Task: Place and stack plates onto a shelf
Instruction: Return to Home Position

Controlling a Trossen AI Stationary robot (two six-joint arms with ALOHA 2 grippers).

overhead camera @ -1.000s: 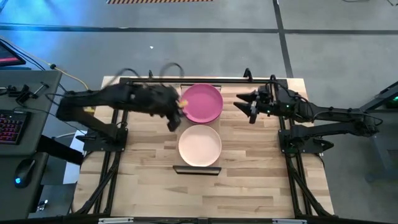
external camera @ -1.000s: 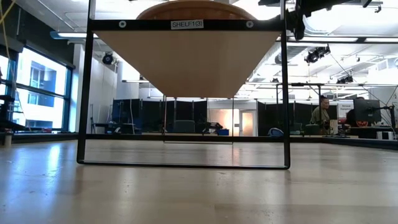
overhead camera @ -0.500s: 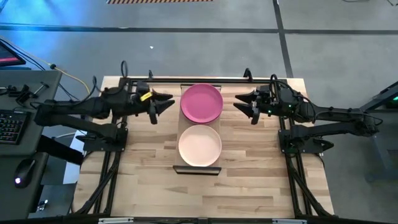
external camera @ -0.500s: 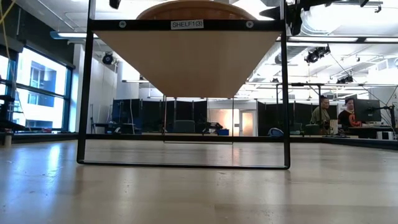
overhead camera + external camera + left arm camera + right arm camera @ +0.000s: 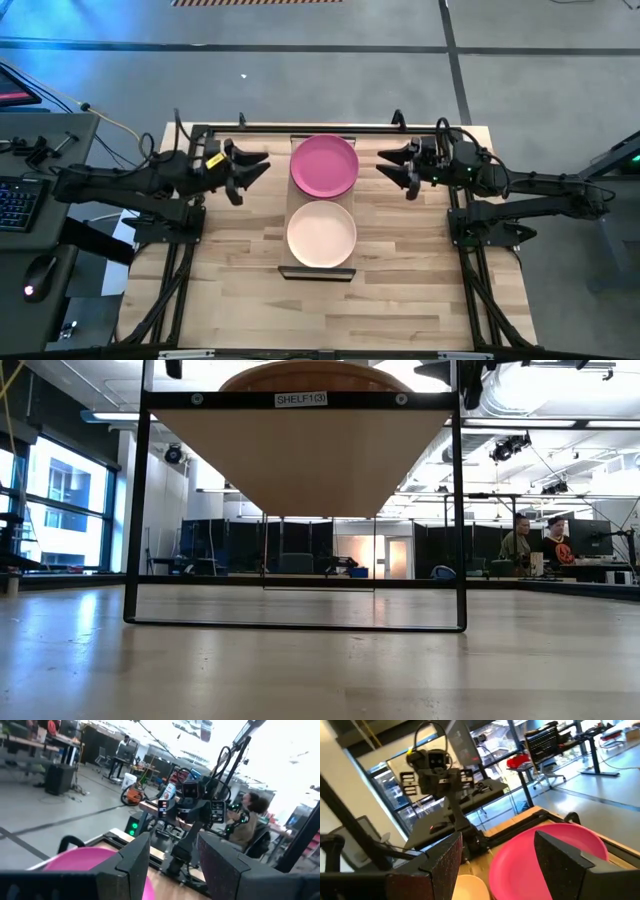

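Note:
The shelf (image 5: 286, 272) is a long light-wood board with dark edging, raised on a thin black frame (image 5: 132, 510). At its far end lies a magenta plate (image 5: 324, 165), which also shows as the magenta plate (image 5: 85, 865) and the magenta plate (image 5: 520, 857) in the wrist views. At its near end lies a pale plate (image 5: 322, 234), cream or light pink. My left gripper (image 5: 258, 167) is open, a short way left of the magenta plate. My right gripper (image 5: 383, 166) is open, a short way right of it. Both point at the plate and touch nothing.
Bare wooden tabletop (image 5: 240, 290) lies to the left, right and near side of the shelf. Black rails (image 5: 300, 128) run along the table's far edge and sides. In the low view the shelf board (image 5: 300, 455) stands high above the table. People sit at desks far behind.
My left gripper has drawn back from the magenta plate's left rim toward the table's left edge and now hovers apart from it. Both plates have stayed where they were. The right arm has kept nearly still.

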